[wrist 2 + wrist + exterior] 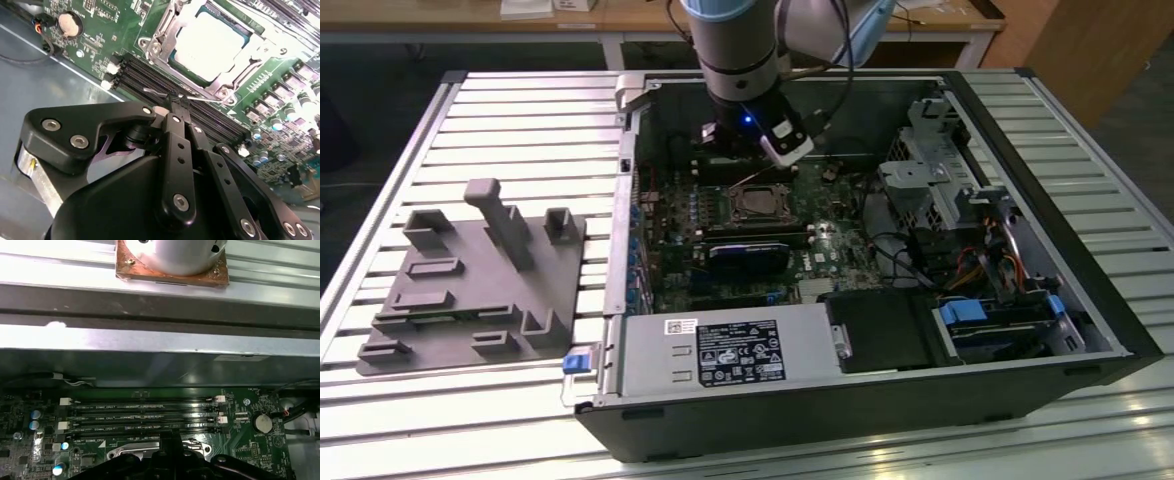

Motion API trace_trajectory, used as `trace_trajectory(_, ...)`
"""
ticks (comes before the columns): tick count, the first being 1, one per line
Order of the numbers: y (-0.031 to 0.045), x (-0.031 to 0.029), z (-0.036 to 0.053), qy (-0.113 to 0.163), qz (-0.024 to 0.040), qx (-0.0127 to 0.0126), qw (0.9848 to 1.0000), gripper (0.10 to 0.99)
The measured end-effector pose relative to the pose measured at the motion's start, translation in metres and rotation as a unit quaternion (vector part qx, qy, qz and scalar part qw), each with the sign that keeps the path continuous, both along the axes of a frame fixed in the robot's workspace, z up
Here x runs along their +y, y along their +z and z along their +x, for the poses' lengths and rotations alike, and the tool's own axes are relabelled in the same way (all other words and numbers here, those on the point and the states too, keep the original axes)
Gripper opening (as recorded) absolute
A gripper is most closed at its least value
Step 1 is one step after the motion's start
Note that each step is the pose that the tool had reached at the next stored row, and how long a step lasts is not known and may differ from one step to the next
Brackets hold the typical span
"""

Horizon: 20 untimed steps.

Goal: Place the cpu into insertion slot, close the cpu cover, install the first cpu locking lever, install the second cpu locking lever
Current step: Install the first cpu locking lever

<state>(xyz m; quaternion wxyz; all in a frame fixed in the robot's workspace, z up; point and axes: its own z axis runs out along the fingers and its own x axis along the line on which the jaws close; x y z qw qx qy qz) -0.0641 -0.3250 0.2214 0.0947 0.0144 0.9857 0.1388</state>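
Your fingers [176, 131] are drawn in narrow, and the black tips of the gripper [174, 103] all but meet. In the second wrist view a thin silver wire lever [202, 99] runs right across those tips; you cannot tell whether it is pinched or only touched. Just past it lie the long black memory slots [135, 75]. Beyond them you see the flat square cpu [210, 42], silvery-grey on top, seated in the small dark square insertion slot [173, 61]. The thin silver metal cpu cover [161, 36] is closed down around it, its cut-out centre framing the chip, all on the green circuit board [100, 30]. In the exterior view the arm reaches down into the open black computer case [854, 425] on a slatted metal table [520, 120]. A grey moulded fixture [467, 280] lies well apart, toward the exterior view's left.
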Motion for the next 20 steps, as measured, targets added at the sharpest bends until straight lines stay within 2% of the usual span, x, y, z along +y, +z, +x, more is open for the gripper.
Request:
trace_trajectory(5,-0.0013,0.0,0.0004,-0.023,0.0,0.0,0.9997,0.106)
trace_trajectory(11,-0.0032,0.0,0.0004,-0.059,-0.0001,0.0,0.9982,0.106)
trace_trajectory(20,-0.0051,0.0038,0.0004,-0.076,-0.0037,-0.0002,0.9971,0.106)
